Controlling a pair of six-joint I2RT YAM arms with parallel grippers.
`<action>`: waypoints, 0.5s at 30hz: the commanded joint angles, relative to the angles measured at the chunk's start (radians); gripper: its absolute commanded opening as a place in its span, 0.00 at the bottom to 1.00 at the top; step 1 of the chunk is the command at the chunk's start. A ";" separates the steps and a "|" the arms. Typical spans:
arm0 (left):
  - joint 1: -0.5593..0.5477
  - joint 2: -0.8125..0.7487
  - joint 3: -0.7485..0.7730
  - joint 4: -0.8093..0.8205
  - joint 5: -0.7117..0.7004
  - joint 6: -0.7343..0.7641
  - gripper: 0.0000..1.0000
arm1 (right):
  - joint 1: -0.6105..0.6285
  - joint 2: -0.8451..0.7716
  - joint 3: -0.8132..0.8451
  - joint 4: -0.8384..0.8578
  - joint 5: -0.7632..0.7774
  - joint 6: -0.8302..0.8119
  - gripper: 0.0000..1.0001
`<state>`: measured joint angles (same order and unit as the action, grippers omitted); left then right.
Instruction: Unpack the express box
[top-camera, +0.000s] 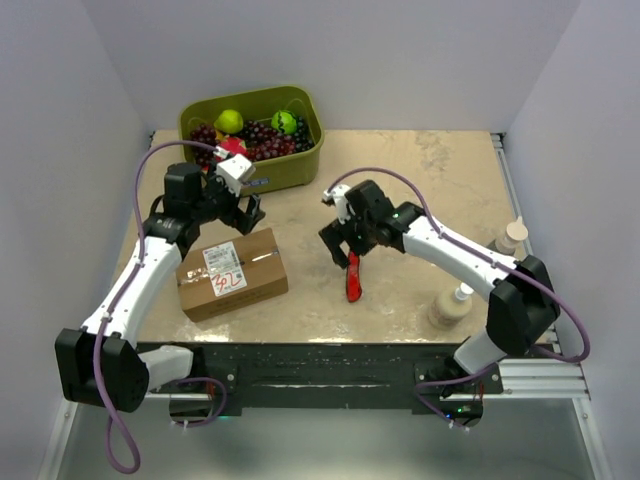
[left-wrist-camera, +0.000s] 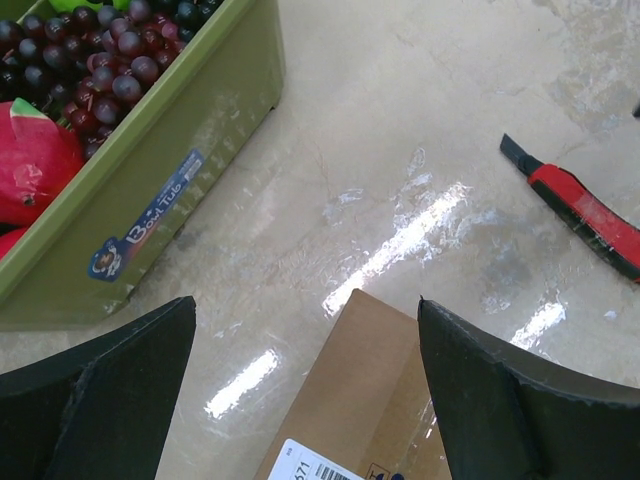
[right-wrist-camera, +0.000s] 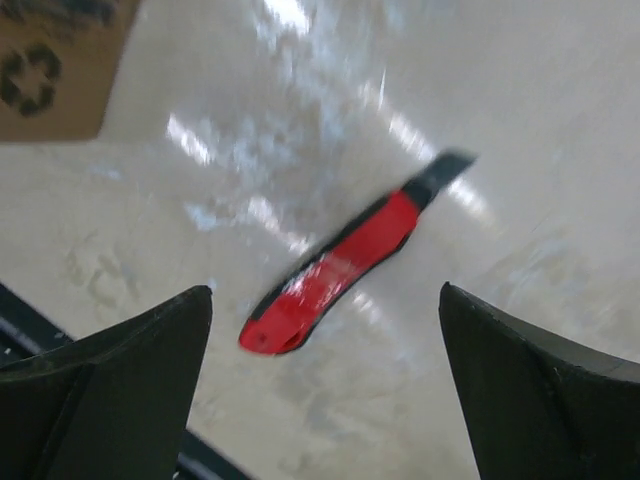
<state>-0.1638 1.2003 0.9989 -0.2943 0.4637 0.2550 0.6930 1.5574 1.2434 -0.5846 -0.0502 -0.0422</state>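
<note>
The express box (top-camera: 233, 274) is a brown carton with a white label and red marks, lying closed on the table's left half. Its far corner (left-wrist-camera: 375, 380) shows between my left fingers. My left gripper (top-camera: 243, 212) hovers open just beyond the box's far edge, holding nothing. A red and black box cutter (top-camera: 353, 277) lies flat on the table right of the box, also seen as the cutter (right-wrist-camera: 340, 262) in the right wrist view. My right gripper (top-camera: 340, 247) stands open just above the cutter, apart from it.
An olive-green bin (top-camera: 290, 172) of grapes and fruit sits at the back left, close to my left gripper. Two cream bottles (top-camera: 450, 305) (top-camera: 511, 235) stand at the right side. The table's black front rail (top-camera: 320, 360) runs below the box.
</note>
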 joint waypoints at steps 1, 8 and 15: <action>0.006 0.004 0.030 -0.003 -0.005 0.024 0.96 | 0.017 -0.051 -0.114 -0.124 0.003 0.356 0.99; 0.004 -0.010 -0.028 0.058 0.004 0.000 0.96 | 0.054 -0.048 -0.311 -0.008 -0.033 0.441 0.92; 0.004 -0.051 -0.074 0.055 0.023 -0.025 0.96 | 0.135 -0.039 -0.291 0.103 0.024 0.433 0.91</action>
<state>-0.1638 1.1950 0.9504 -0.2745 0.4660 0.2531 0.7864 1.5482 0.9215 -0.5926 -0.0639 0.3634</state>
